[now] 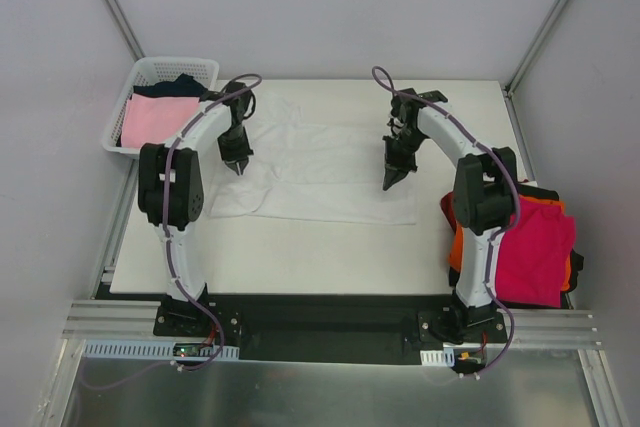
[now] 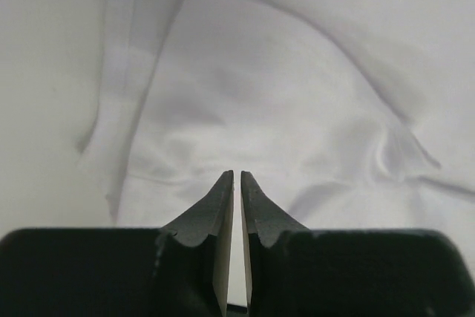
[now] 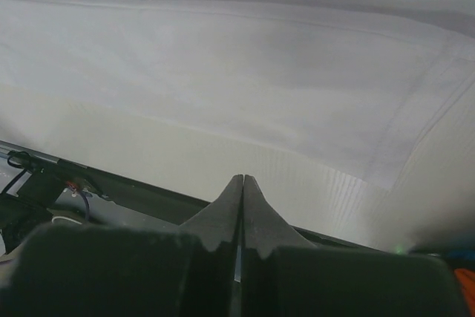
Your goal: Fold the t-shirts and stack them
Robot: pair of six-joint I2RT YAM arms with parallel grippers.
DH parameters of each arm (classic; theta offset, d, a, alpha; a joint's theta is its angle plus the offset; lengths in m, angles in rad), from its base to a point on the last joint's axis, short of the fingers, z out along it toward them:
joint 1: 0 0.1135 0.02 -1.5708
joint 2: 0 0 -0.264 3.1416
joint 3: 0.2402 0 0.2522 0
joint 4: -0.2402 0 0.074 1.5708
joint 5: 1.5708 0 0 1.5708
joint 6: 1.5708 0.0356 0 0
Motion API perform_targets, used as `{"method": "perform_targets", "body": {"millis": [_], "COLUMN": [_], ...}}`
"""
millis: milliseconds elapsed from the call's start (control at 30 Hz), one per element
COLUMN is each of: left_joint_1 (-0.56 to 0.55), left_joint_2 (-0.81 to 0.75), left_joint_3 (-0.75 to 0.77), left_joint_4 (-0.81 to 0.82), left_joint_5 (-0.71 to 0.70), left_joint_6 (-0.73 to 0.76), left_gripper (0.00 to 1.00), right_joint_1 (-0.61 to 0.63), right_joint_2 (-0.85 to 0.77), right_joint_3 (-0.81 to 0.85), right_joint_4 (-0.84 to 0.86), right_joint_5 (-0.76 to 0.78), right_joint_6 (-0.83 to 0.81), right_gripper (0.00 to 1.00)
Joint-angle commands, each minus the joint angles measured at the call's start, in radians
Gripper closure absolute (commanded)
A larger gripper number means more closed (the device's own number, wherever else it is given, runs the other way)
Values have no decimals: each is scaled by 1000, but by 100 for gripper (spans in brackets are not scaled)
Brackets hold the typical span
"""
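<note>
White shirt (image 1: 330,172) seen spread on table (image 1: 300,257). L fingers (image 2: 225,192) nearly closed, R fingers (image 3: 236,192) closed; nothing held, both above shirt.

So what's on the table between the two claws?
In the top view, only the white t-shirt lies spread between the left claw and the right claw.

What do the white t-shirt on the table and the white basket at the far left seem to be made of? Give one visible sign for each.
White t-shirt: soft woven or knit cloth, matte; it lies in wrinkles and folds, with a stitched hem showing in the right wrist view.
Basket: probably rigid plastic, slightly glossy; its walls form an even open lattice that holds its shape.
</note>
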Motion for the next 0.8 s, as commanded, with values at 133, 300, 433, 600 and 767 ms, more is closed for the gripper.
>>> {"method": "perform_targets", "body": {"millis": [133,300,433,600,767], "left_joint_1": [-126,-126,-120,-83,-37], "left_joint_2": [-189,-212,-203,-172,-156], "left_joint_3": [-221,-316,-351,-374,-373], "left_joint_4": [21,50,69,92,98], "left_joint_5": [44,18,-8,-17,-37], "left_joint_6": [-63,-63,-52,-51,-19], "left_gripper": [92,92,92,93,93], "right_joint_1": [59,70,70,70,69], "right_joint_2": [73,111,118,89,61], "right_joint_3": [58,44,23,-68,-149], "right_joint_4": [-22,-1,35,99,165], "right_joint_5": [-74,-96,-97,-76,-83], "right_joint_6": [-32,-29,-21,-3,17], "right_gripper": [98,99,99,99,99]}}
